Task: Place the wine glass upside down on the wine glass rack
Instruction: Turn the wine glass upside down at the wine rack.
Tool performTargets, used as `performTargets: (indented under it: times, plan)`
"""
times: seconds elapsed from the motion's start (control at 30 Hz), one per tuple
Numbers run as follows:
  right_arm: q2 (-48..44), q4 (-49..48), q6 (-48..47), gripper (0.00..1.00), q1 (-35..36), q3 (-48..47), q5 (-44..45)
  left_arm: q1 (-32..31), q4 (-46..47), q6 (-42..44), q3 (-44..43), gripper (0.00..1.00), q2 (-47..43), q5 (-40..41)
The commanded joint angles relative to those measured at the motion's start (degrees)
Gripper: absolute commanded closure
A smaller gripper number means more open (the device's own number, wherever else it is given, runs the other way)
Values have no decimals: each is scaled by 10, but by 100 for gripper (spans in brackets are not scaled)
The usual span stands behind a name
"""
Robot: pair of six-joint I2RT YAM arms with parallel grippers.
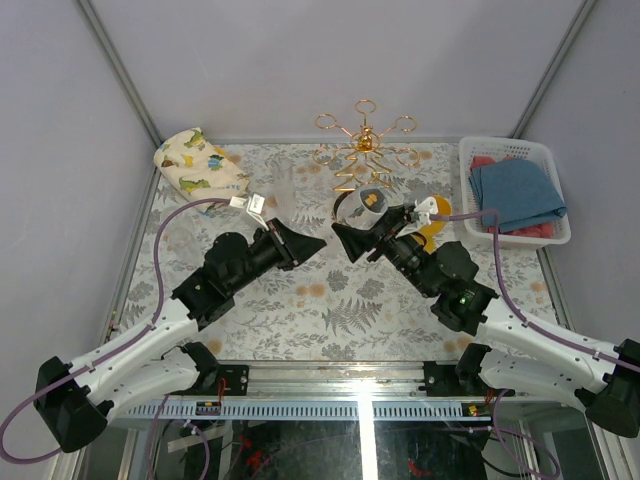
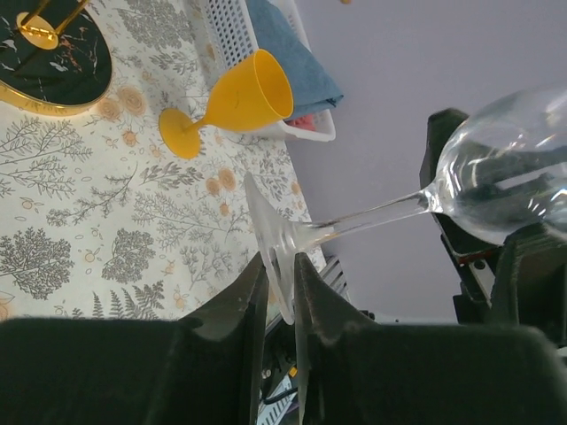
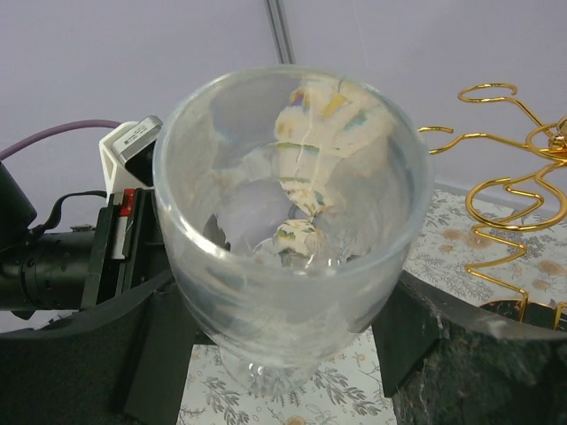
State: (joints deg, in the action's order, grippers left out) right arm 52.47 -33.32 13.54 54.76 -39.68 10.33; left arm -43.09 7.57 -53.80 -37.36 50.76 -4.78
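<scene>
A clear wine glass (image 2: 372,215) is held roughly upright above the table between my two arms. Its bowl (image 3: 292,221) sits in my right gripper (image 3: 283,336), whose fingers (image 3: 407,328) press on both sides of it. The glass's round foot (image 2: 270,239) stands edge-on between the pads of my left gripper (image 2: 281,274), which is shut on its rim. In the top view the two grippers (image 1: 318,243) (image 1: 342,238) meet tip to tip at mid-table. The gold wine glass rack (image 1: 365,145) stands behind them, with its looped arms (image 3: 509,204) and black base (image 2: 53,62) in view.
A yellow goblet (image 2: 239,97) stands upright near the rack base. A white basket (image 1: 510,147) holding a blue cloth (image 1: 515,190) stands at the back right. A dinosaur-print pouch (image 1: 195,160) lies at the back left.
</scene>
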Motion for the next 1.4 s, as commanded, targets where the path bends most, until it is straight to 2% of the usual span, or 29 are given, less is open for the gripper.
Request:
performTargets:
  times: [0.0, 0.03, 0.23, 0.3, 0.43, 0.5, 0.73, 0.97, 1.2, 1.37]
  plan:
    - [-7, -73, 11, 48, 5, -16, -9, -3, 24, 2, -11, 97, 1, 21]
    - [-7, -74, 12, 48, 5, -14, -8, -3, 21, 2, -13, 100, 2, 22]
    - [-8, -71, 10, 45, 5, -11, -4, -3, 11, 8, -20, 100, 0, 20]
    - [-11, -69, 10, 36, 5, -8, -1, -3, -2, 16, -26, 100, -2, 16]
    - [-31, -59, 13, 9, 5, 7, 10, -3, -22, 30, -36, 100, -16, 13]
    - [-45, -52, 16, 3, 5, 14, 15, -2, -29, 30, -38, 100, -23, 12]
    - [-96, -10, 25, 0, 4, 31, 14, -3, -37, 25, -48, 100, -44, -1]
    - [-162, 93, 4, 0, 4, 29, 27, -3, -125, 90, -82, 100, -65, 32]
    - [-216, 273, -43, 1, 5, -26, 39, -2, -255, 206, -125, 100, -62, 81]
    - [-200, 423, -69, 1, 4, -111, 54, -3, -321, 262, -154, 100, -50, 111]
